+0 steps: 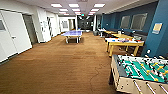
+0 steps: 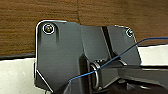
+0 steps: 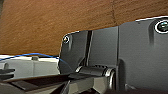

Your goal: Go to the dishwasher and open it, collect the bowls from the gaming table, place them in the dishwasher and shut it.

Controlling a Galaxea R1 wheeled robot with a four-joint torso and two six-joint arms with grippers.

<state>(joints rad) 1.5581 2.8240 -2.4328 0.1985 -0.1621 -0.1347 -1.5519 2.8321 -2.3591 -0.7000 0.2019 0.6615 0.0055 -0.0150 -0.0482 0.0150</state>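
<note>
Head view: we log gaming table [image 1: 124,42], white top, yellow legs, right of centre, beside blue wall [image 1: 160,37]. Bowls [image 1: 124,39] on its top: small bright spots, colours hard to separate. Foosball table [image 1: 140,72], green field, lower right. Blue ping-pong table [image 1: 72,33] upper centre. Brown carpet [image 1: 60,65] across frame. White doors [image 1: 12,35] left. Fingers of both arms: we cannot tell.

Brown carpet floor [image 1: 57,65]; white doors [image 1: 15,35] left; blue wall [image 1: 160,32] right; ping-pong table [image 1: 73,33] ahead; ceiling panels [image 1: 74,5] lit
</note>
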